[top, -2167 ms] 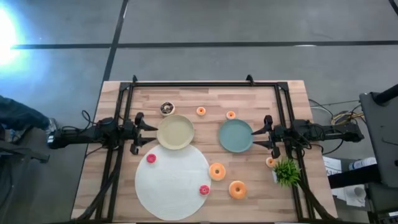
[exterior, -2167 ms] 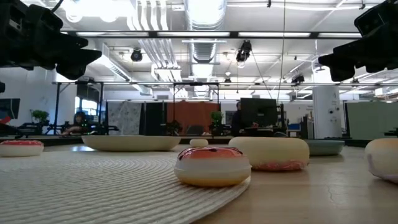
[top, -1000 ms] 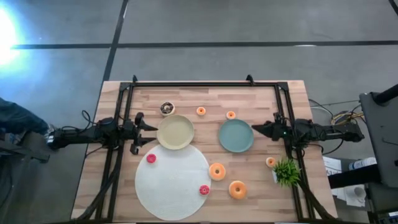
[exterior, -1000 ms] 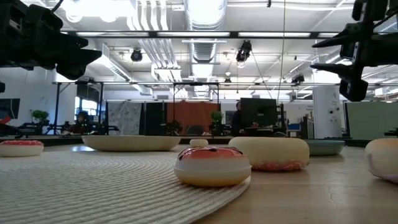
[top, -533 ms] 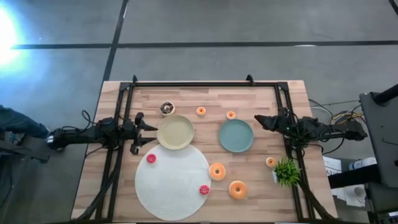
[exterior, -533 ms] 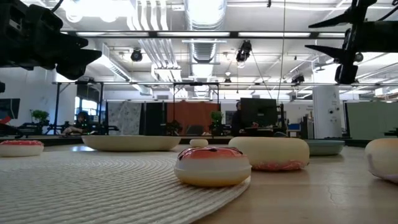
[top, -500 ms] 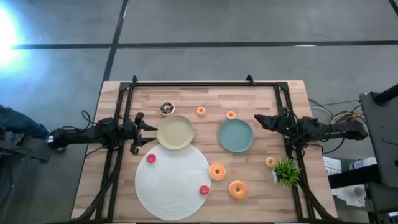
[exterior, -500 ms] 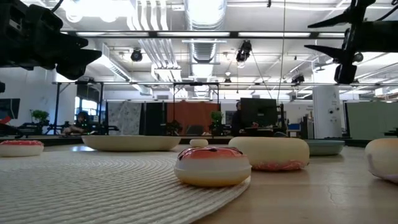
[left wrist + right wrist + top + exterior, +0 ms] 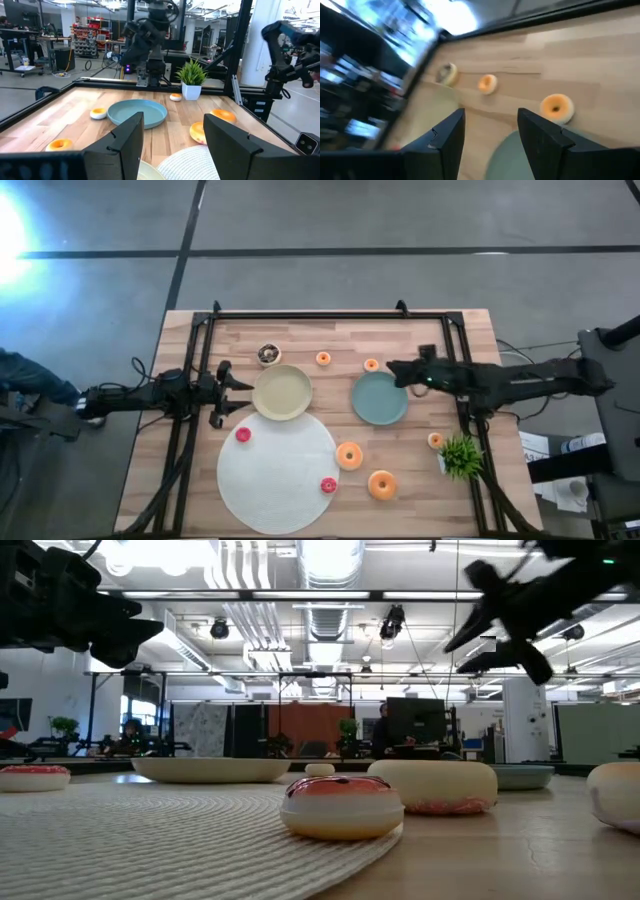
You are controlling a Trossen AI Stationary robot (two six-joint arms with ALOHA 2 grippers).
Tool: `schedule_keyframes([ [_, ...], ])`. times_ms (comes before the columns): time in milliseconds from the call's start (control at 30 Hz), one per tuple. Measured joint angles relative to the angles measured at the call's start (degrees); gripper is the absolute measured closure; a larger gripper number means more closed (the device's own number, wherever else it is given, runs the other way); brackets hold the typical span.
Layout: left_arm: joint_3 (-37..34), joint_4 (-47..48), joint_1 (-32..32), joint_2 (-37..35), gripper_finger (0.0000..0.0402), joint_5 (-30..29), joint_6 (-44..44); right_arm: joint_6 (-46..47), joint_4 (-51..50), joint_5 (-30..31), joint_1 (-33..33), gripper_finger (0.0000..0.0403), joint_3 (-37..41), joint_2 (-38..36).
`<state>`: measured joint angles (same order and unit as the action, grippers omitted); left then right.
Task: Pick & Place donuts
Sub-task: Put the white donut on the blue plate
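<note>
Several toy donuts lie flat on the table: a dark brown one [image 9: 268,355], orange ones [image 9: 323,359] [image 9: 371,365] by the far side, a pink one [image 9: 243,435] and a red one [image 9: 328,486] on the white mat [image 9: 278,470], and orange ones [image 9: 349,455] [image 9: 382,484] [image 9: 435,441] nearer. My right gripper [image 9: 392,370] is open and empty in the air over the teal plate's [image 9: 380,402] far rim, beside an orange donut [image 9: 556,107]. My left gripper [image 9: 224,393] is open and empty, left of the beige plate [image 9: 282,392].
A small potted plant [image 9: 461,455] stands near the right edge, beside one orange donut. A black frame [image 9: 330,315] runs along the far and side edges of the table. The wood between the plates and the far rail is bare apart from the three far donuts.
My right gripper has gone toward the table's left, from the right rail out over the teal plate's far rim near an orange donut, and has tipped downward. It stays open. The left arm and all donuts have kept still.
</note>
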<state>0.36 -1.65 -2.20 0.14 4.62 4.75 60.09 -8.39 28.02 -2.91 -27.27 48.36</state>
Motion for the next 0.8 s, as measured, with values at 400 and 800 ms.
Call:
schedule_keyframes([
  [400, 0.0, 0.0, 0.0, 0.0, 0.0221, 0.0, 0.0, -17.4, -33.7, -19.7, -12.6, 0.0235, -24.0, 24.5],
  [800, 0.0, 0.0, 0.0, 0.0, 0.0221, 0.0, 0.0, -10.1, -53.8, -38.9, -10.2, 0.0244, -24.3, 25.3],
])
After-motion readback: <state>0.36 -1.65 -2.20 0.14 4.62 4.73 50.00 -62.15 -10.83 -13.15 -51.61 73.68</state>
